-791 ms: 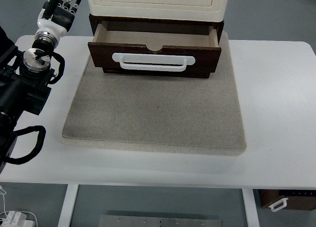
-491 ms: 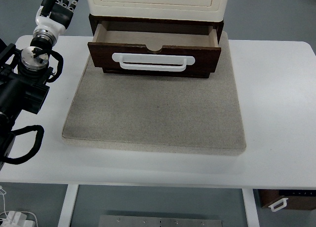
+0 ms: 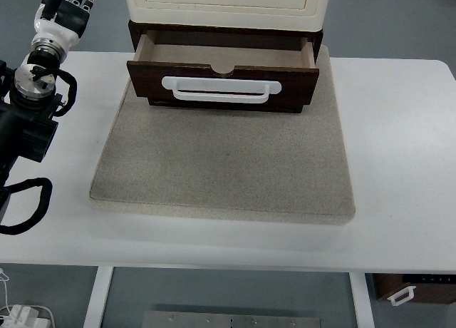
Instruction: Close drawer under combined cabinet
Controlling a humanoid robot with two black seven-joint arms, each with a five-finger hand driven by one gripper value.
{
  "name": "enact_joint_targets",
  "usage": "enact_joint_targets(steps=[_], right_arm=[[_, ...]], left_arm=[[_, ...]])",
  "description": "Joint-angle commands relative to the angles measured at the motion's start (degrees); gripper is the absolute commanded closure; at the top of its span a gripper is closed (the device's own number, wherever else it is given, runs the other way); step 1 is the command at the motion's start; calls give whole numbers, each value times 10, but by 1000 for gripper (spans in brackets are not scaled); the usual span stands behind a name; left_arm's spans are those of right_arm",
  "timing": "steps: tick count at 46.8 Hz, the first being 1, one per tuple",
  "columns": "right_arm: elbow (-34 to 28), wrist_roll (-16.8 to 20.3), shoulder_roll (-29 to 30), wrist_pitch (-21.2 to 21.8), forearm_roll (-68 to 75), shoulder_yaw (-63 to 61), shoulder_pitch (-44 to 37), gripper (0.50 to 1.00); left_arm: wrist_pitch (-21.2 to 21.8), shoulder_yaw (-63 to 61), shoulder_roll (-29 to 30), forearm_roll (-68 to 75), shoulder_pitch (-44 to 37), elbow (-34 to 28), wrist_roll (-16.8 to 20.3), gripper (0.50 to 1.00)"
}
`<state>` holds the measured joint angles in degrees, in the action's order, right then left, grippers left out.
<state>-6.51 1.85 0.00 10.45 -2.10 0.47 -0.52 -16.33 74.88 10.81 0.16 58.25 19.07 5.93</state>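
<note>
Stood pulled out, the dark brown wooden drawer [image 3: 222,77] with a white bar handle [image 3: 221,90] on its front, beneath the cream-coloured combined cabinet [image 3: 226,1] at the far edge of the white tabletop [image 3: 399,150]. Showed an empty, pale interior, with a small half-round notch cut in the top of the front panel. Rested, cabinet and drawer front alike, on a grey rectangular felt-like mat [image 3: 224,157] spread over the middle of the tabletop. Hovered at the upper left corner, well apart from the drawer, the left robot hand [image 3: 65,1], black-and-white, fingers extended and grasping nothing, partly cut off by the picture's top edge. Trailed below it along the left edge, the black arm [image 3: 25,121] with looping cables.
</note>
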Motion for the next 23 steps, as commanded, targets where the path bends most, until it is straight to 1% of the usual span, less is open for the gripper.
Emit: enact_joint_targets(steps=[1, 6, 9, 12, 23], right_arm=[[0, 0, 0, 0, 0, 0, 0, 548], [0, 0, 0, 0, 0, 1, 0, 548], [-1, 0, 0, 0, 0, 0, 0, 548], [-1, 0, 0, 0, 0, 0, 0, 548], [0, 0, 0, 0, 0, 0, 0, 548]], left_arm=[[0, 0, 4, 0, 4, 2, 0, 500], [-3, 1, 15, 0, 6, 5, 0, 500], [-12, 2, 25, -1, 7, 13, 0, 500], [-18, 3, 40, -2, 9, 33, 2, 500], [-17, 0, 96, -2, 13, 115, 15, 500]])
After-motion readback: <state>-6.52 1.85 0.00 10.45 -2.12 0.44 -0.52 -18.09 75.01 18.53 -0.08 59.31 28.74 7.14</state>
